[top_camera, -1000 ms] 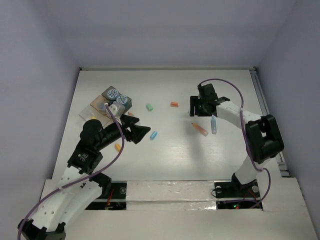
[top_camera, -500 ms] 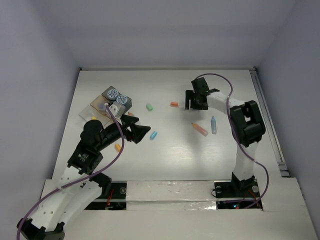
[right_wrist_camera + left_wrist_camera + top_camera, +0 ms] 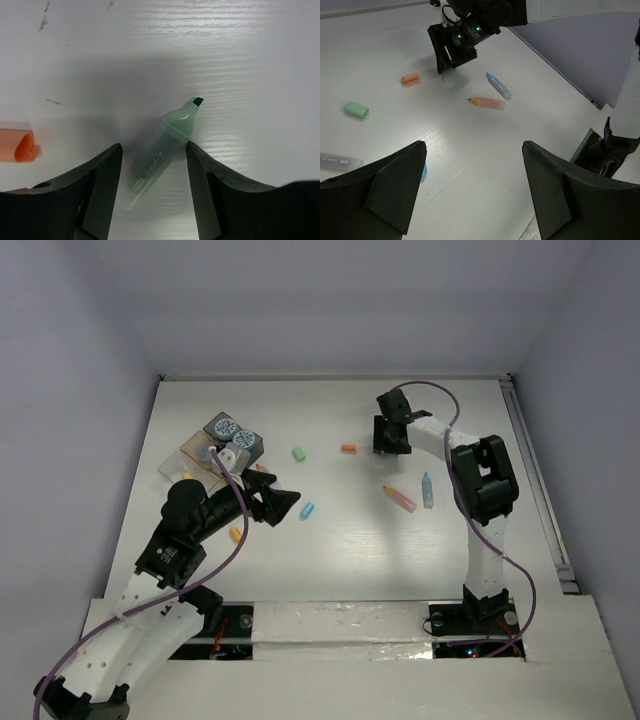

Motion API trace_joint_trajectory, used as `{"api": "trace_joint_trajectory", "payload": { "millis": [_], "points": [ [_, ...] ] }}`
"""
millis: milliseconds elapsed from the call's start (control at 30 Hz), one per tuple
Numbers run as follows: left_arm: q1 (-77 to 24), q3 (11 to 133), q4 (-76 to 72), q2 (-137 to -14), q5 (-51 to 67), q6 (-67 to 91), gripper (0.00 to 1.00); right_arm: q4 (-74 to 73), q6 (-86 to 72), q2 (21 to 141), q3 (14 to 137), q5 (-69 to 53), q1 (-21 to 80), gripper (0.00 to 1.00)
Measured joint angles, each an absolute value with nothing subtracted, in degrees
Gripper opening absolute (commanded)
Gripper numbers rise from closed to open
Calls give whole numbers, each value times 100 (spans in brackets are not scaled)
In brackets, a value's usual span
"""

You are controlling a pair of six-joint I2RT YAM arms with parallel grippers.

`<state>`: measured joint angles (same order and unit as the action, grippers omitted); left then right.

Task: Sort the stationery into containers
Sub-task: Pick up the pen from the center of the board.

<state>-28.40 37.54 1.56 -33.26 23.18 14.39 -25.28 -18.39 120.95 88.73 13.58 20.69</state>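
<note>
A pale green pen lies slanted on the white table between the fingers of my right gripper. The right fingertip touches its shoulder, a gap remains at the left fingertip, and the jaws stand open. From above, that gripper points down at the table's far middle and hides the pen. An orange cap lies just to its left. My left gripper hovers open and empty above a small blue piece. The containers cluster at the far left, and the dark grey box holds two round blue-patterned tubs.
An orange pen and a blue pen lie right of centre. A green pen cap sits near the middle. A yellow-orange piece rests beside the left arm. White walls close in the table at the back and on both sides.
My right gripper has moved back and left, away from the two pens, and its arm has folded in. It now straddles the green pen. The left arm has stayed still.
</note>
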Motion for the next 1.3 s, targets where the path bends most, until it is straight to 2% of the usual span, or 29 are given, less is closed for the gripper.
{"api": "trace_joint_trajectory", "payload": {
  "millis": [33,133,167,200,300,400,600,733,933,1100,1300],
  "points": [
    [-2840,3754,158,-3330,2311,1441,75,-2536,-1839,12121,8908,1380,2069,59],
    [-2840,3754,158,-3363,2305,1441,75,-2547,-1833,12197,9017,1448,2069,44],
    [-2840,3754,158,-3371,2305,1441,75,-2536,-1841,12228,9061,1468,2069,32],
    [-2840,3754,158,-3398,2305,1441,75,-2526,-1831,12245,9087,1468,2069,27],
    [-2838,3754,156,-3481,2311,1441,75,-2506,-1859,12261,9102,1485,2069,14],
    [-2808,3754,156,-3660,2344,1444,75,-2436,-1909,12261,9089,1470,2069,6],
    [-2746,3754,161,-4276,2510,1492,74,-1564,-2038,11780,8285,1114,2064,4],
    [-2687,3754,163,-4571,2602,1562,74,-860,-2200,10709,7253,692,2158,5],
    [-2530,3754,161,-4831,2676,1673,70,491,-2670,9155,6348,294,3164,6],
    [-2362,3754,158,-4897,2641,1739,63,1470,-3083,8877,6130,-97,4211,6],
    [-2235,3754,158,-4880,2464,1787,57,1909,-3334,8877,6023,-198,4742,7]
  ]
}}
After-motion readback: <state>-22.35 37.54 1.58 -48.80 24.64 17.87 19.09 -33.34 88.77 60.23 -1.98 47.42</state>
